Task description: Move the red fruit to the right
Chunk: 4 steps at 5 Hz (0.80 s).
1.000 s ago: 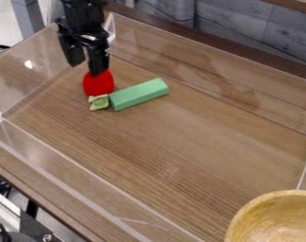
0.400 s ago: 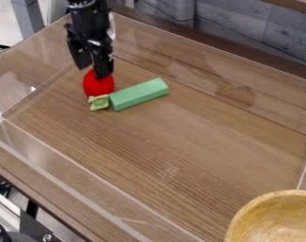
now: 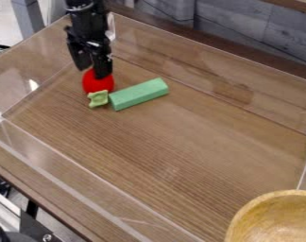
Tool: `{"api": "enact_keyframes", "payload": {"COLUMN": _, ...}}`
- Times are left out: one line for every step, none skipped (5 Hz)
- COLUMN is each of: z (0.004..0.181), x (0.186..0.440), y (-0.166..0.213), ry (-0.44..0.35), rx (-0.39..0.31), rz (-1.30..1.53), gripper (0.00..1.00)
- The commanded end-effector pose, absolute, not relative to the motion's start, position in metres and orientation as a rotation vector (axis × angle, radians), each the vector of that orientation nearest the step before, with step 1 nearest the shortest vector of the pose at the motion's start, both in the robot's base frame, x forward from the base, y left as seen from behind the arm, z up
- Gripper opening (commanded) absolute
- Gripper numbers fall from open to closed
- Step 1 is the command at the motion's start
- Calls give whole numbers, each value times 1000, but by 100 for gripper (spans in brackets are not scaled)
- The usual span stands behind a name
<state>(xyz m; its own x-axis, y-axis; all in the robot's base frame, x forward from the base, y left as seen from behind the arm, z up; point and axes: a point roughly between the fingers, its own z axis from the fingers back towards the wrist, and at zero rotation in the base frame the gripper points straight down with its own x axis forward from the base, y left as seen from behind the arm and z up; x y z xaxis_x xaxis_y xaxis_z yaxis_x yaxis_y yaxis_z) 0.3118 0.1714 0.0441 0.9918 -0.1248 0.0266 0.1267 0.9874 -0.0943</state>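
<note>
A wooden table (image 3: 181,142) fills most of the view, ringed by clear plastic walls (image 3: 42,184) on all sides. At about five o'clock, cut by the frame's corner, sits the rim of a pale wooden bowl (image 3: 276,219). The robot arm (image 3: 82,14) comes down from about eleven o'clock, its black gripper (image 3: 90,68) pointing straight down with the jaws spread wide and nothing between them. One finger (image 3: 103,66) hangs right over the top of the red fruit (image 3: 96,85); whether it touches the fruit cannot be told. A light green block (image 3: 139,94) lies flat at about three o'clock from the fruit, its near end just beside it. The red fruit rests on the table at about ten o'clock from the centre, its pale green cap (image 3: 100,100) towards the viewer.
</note>
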Motion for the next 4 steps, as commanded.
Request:
{"api": "enact_keyframes", "payload": {"z": 60, "x": 317, "y": 184, "ry": -70, "rx": -79, "rz": -107, "gripper": 100}}
{"api": "enact_keyframes", "payload": {"z": 64, "x": 317, "y": 190, "ry": -71, "rx": -92, "rz": -114, "gripper": 100}}
{"api": "enact_keyframes", "payload": {"z": 68, "x": 318, "y": 193, "ry": -78, "rx": -103, "rz": -117, "gripper": 100}}
{"api": "enact_keyframes", "payload": {"z": 64, "x": 316, "y": 184, "ry": -75, "rx": -109, "rz": -123, "gripper": 0}}
